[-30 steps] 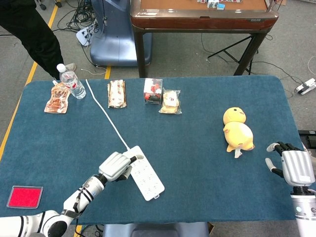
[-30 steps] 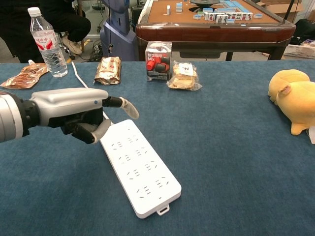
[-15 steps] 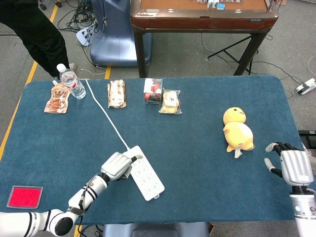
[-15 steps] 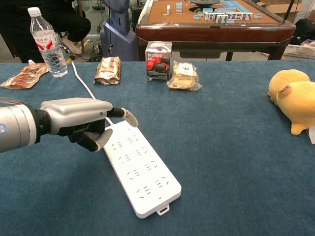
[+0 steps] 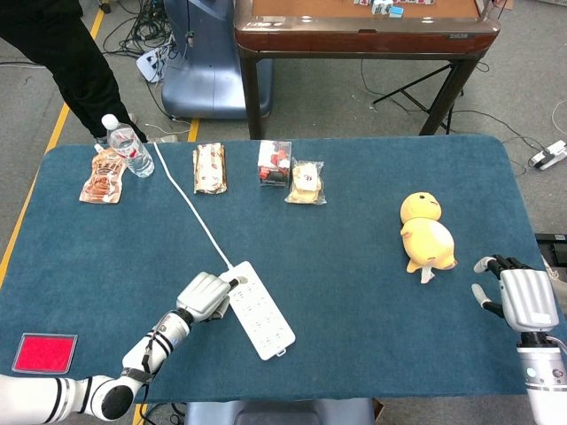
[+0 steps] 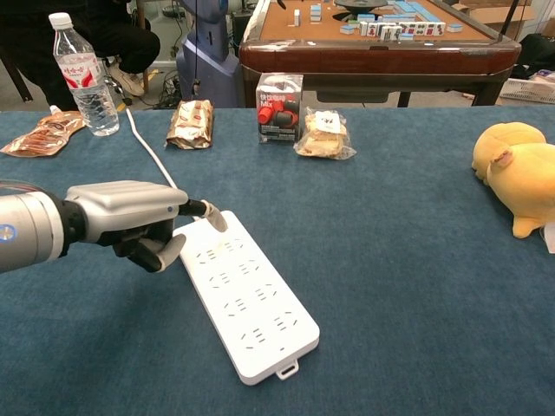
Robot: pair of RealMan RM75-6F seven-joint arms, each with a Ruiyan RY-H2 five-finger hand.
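- Left hand [image 6: 139, 221] sits at the near-left part of the table [image 5: 354, 292], right up against the cord end of the white power strip [image 6: 247, 295]. Fingers are curled in and one fingertip rests on the strip's top corner. It's touching, not really grasping, as far as I can tell.
- The strip lies flat and diagonal, near-left of centre, its white cord [image 5: 190, 208] running off to the far left edge.
- Right hand [image 5: 518, 297] hangs at the near-right edge, only seen from the head view. Fingers are slightly bent and apart, holding nothing.
- Yellow plush [image 5: 425, 232] lies just left of and beyond that hand, not touching it.
- Far row, left to right: orange snack pouch [image 6: 39, 134], water bottle [image 6: 81, 74], brown snack pack [image 6: 191, 124], box with red bits [image 6: 279, 108], and a clear bag of cookies [image 6: 323, 134].
- Red card [image 5: 44, 352] lies at the near-left corner, well apart from the left hand.
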